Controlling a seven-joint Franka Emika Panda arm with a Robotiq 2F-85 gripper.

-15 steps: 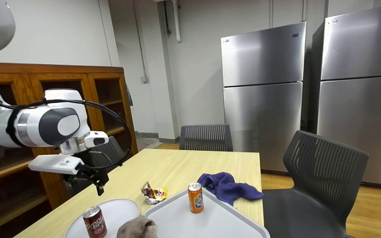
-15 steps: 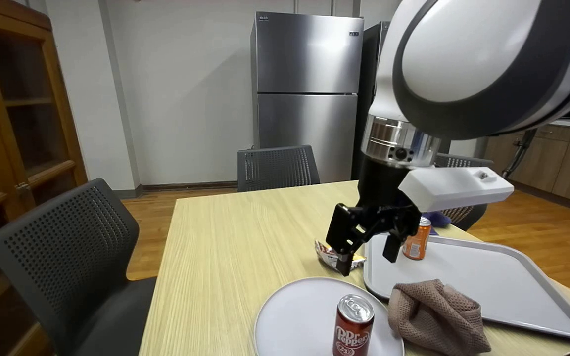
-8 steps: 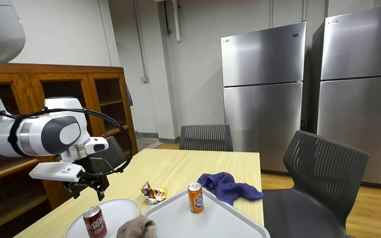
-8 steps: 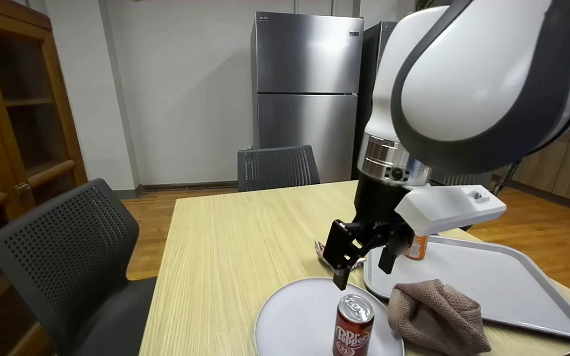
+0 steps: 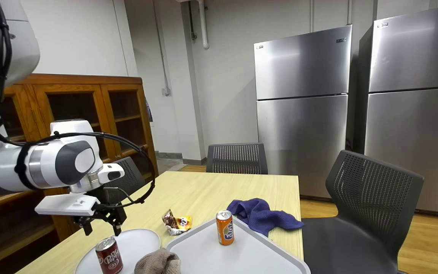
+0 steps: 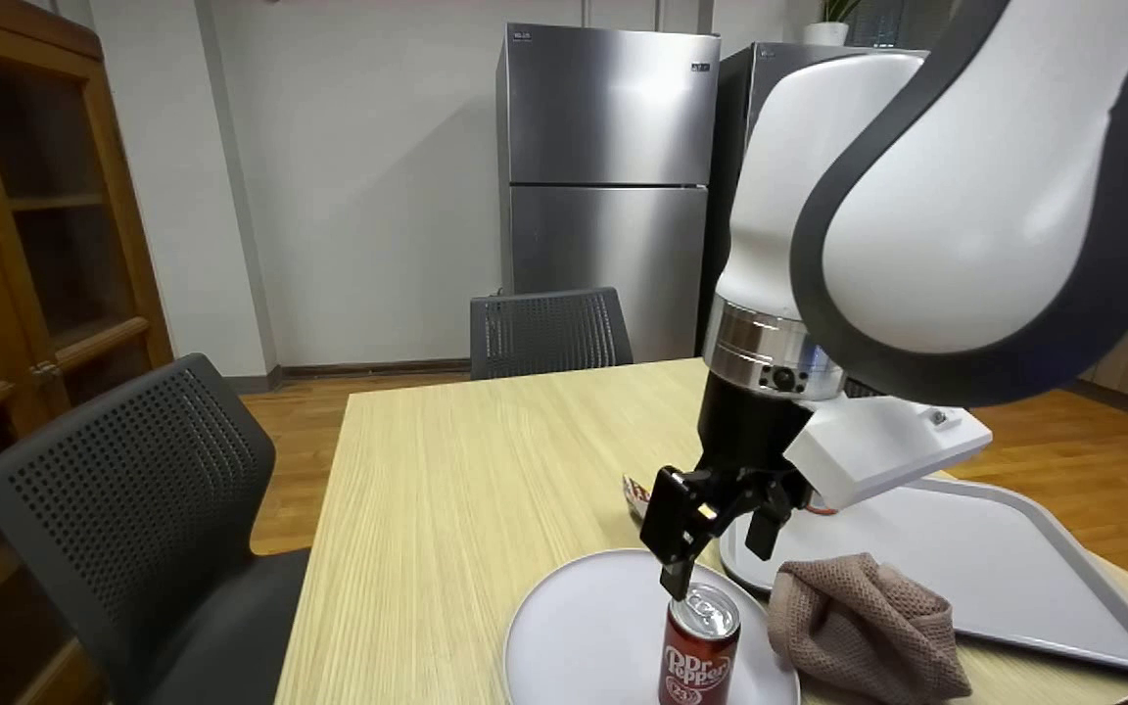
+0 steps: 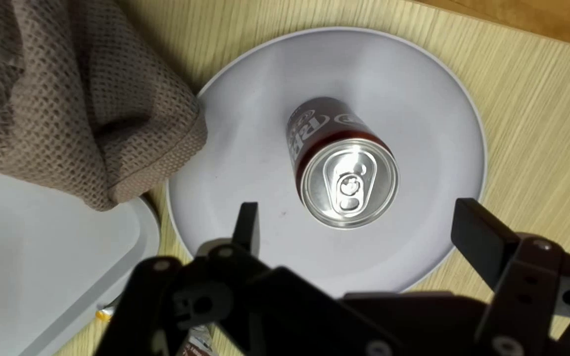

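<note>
My gripper (image 7: pixel 357 207) is open, its black fingers (image 7: pixel 248 227) wide apart with nothing between them. It hangs above a white round plate (image 7: pixel 428 94), near a dark red Dr Pepper can (image 7: pixel 349 183) standing upright there. In the wrist view the can's silver lid shows ahead of the gap, apart from both fingers. In an exterior view the gripper (image 6: pixel 719 570) is just behind and above the can (image 6: pixel 696 666), one fingertip overlapping the lid's edge in the picture. A brown waffle cloth (image 6: pixel 863 627) lies crumpled by the plate's rim.
A grey tray (image 5: pixel 249 262) holds an orange Fanta can (image 5: pixel 225 227), mostly hidden by the arm in an exterior view. A crumpled snack wrapper (image 5: pixel 177 222) and a dark blue cloth (image 5: pixel 261 215) lie on the table. Chairs (image 5: pixel 371 198) stand round it.
My gripper has come down towards the plate and nearer to the Dr Pepper can, its fingers staying wide apart. The cans, cloths, wrapper and tray have not moved.
</note>
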